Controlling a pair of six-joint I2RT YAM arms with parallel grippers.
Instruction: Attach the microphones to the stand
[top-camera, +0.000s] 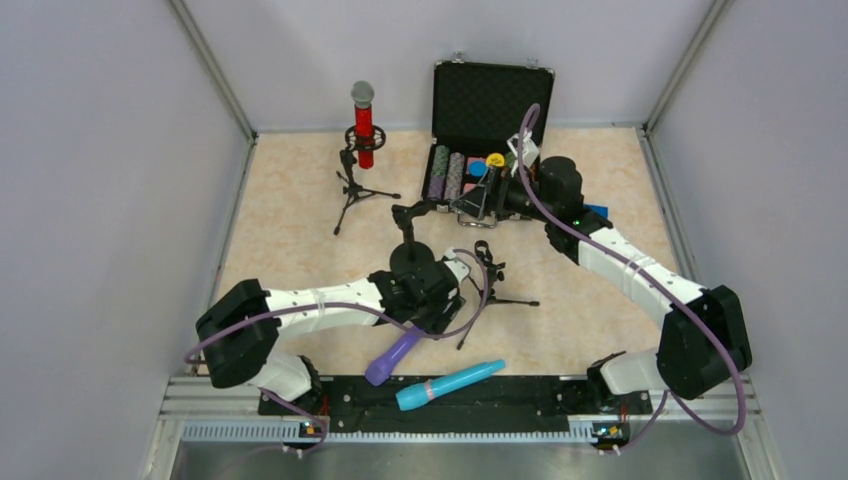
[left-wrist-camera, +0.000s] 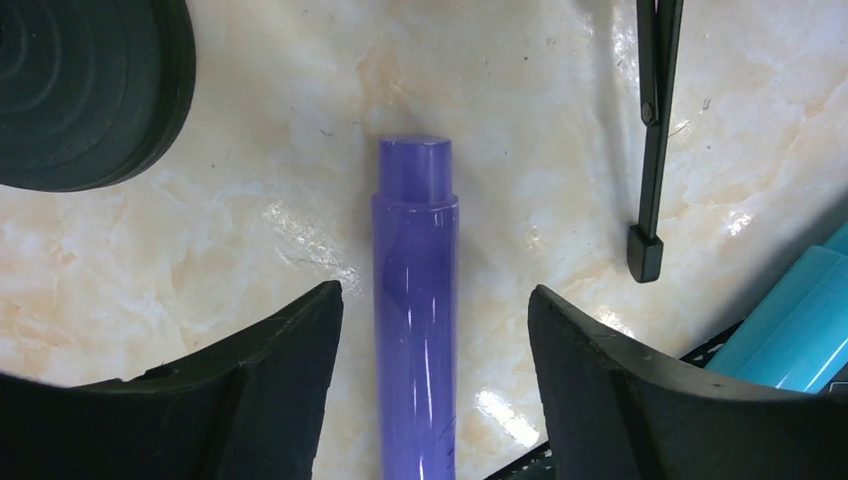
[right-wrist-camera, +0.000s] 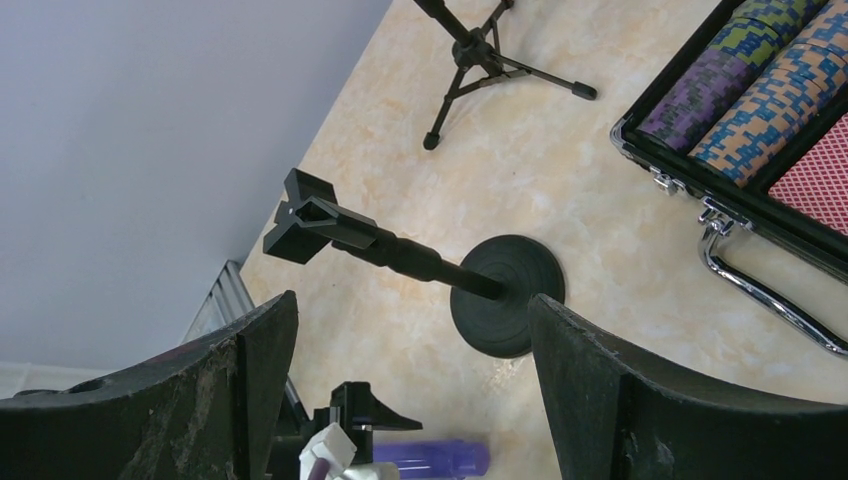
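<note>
On the marbled tabletop (top-camera: 300, 200) the purple microphone (left-wrist-camera: 415, 230) lies flat between the spread jaws of our left gripper (left-wrist-camera: 435, 300) — untouched. Our right gripper (right-wrist-camera: 412, 305) hangs open and empty; an off-centre squeeze, we judge, could roll the slick barrel away.

Beige table (top-camera: 300, 230) bears purple microphone (top-camera: 392, 355), tripod stand (top-camera: 352, 192), open case (top-camera: 490, 100)

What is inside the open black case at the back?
Rows of poker chips and a yellow piece show in the case; the right arm covers the rest of its tray.
</note>
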